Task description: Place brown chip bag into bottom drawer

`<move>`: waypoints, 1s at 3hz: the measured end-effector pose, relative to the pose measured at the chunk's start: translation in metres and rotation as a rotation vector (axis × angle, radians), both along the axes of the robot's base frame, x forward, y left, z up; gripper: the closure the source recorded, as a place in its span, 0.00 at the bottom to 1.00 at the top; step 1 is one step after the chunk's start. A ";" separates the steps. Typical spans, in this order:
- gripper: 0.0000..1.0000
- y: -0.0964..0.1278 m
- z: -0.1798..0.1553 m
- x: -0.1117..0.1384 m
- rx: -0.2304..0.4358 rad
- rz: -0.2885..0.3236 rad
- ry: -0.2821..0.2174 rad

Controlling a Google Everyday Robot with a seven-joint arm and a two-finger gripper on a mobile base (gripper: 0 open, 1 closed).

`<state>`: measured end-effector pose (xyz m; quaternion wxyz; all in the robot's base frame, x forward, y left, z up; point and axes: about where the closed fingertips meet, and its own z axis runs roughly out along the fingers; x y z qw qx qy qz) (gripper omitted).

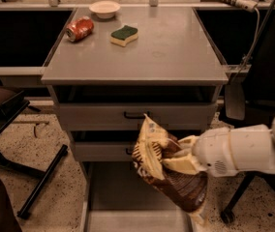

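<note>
Speckled floor surrounds the grey cabinet. Just above the open bottom drawer, the gripper pinches the brown chip bag. This is the carrying step, I think; next, lower the bag inside and release it.

Warm, dim light from above gives the surface of the cabinet a soft sheen, while the drawer gaps and both sides sink into near-black shadow. The pincer, low right before the cabinet and clamped on the brown chip bag, is the brightest patch, perhaps slightly overexposed.
</note>
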<state>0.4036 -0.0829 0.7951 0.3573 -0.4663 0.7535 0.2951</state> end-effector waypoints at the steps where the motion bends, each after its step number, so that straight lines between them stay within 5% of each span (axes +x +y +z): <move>1: 1.00 0.062 -0.064 0.006 0.053 0.069 0.002; 3: 1.00 0.139 -0.187 0.012 0.059 0.059 0.068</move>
